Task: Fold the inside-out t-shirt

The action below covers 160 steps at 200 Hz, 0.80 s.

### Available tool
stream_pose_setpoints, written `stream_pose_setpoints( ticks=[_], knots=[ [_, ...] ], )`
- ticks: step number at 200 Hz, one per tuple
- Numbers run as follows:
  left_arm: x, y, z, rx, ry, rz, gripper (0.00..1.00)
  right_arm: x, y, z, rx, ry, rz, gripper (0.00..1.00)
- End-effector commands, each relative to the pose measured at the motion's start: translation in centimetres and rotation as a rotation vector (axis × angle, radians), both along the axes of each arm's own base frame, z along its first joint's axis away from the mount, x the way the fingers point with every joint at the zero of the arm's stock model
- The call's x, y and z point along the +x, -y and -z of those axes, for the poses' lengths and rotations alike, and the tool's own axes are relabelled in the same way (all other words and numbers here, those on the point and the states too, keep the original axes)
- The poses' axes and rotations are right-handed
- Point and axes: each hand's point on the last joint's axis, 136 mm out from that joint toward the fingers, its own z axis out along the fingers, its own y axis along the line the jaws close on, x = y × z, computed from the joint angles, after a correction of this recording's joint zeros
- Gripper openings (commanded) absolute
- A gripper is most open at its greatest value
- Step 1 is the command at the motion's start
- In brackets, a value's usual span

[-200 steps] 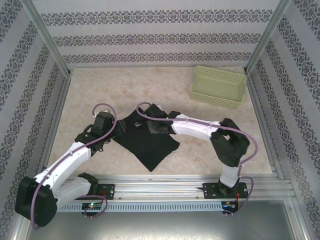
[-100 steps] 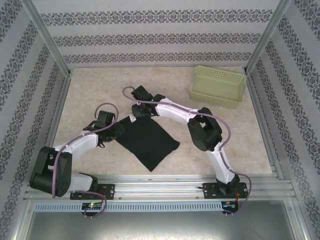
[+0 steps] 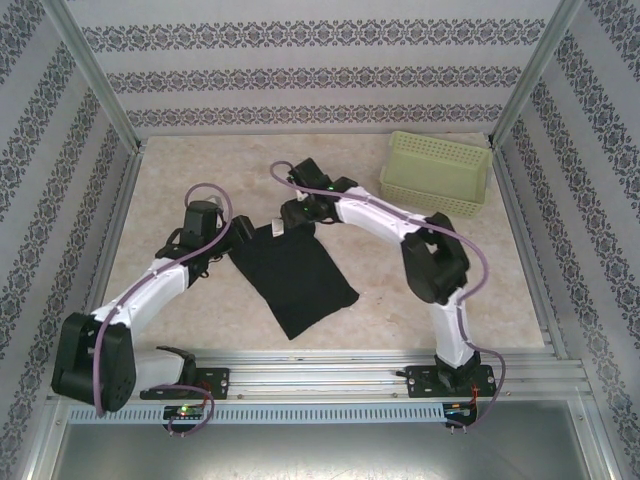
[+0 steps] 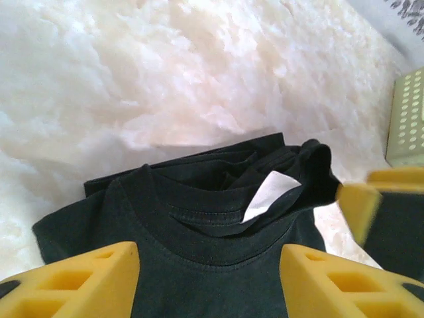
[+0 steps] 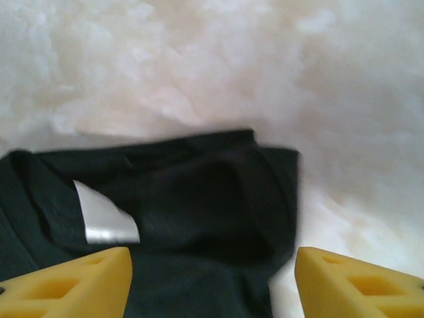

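Mid surface (image 3: 200,170), toward front edge: inside-out t-shirt (image 3: 298,280), black, lying flat as slanted oblong, collar end toward back. At collar's left corner: left tool (image 3: 237,237); at right corner: right tool (image 3: 297,215). Via left wrist cam: fingers spread wide, gripping nothing, neckline betw. them, white tag (image 4: 268,195) curling up off collar. Via right wrist cam: likewise spread wide, empty, over dark fabric w/ tag at left. Contact w/ cloth: can't tell. Back right, well apart from t-shirt: pale green basket (image 3: 437,175).
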Motion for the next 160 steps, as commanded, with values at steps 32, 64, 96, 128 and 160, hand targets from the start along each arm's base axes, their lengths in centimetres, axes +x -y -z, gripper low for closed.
stream_pose_setpoints(
  ticks=[32, 64, 96, 128, 160],
  knots=[
    [-3.1, -1.3, 6.2, -0.004, -0.211, -0.086, 0.63, -0.9, 2.9, 2.3, 0.094, -0.038, 0.056, 0.77],
    [-1.6, -0.1, 8.2, -0.040, -0.260, -0.054, 0.64, -0.4, 1.1, 5.2, 0.086, -0.102, 0.014, 0.80],
    [0.9, 2.0, 9.7, -0.104, -0.272, 0.008, 0.63, 0.5, -0.2, 7.5, 0.050, -0.142, -0.006, 0.83],
    [3.1, 3.7, 10.0, -0.169, -0.246, 0.055, 0.59, 0.6, -2.2, 8.3, 0.042, -0.157, -0.039, 0.83],
    [4.3, 5.1, 9.7, -0.190, -0.230, 0.100, 0.54, -0.1, -4.0, 9.4, -0.006, -0.185, -0.054, 0.81]
  ],
)
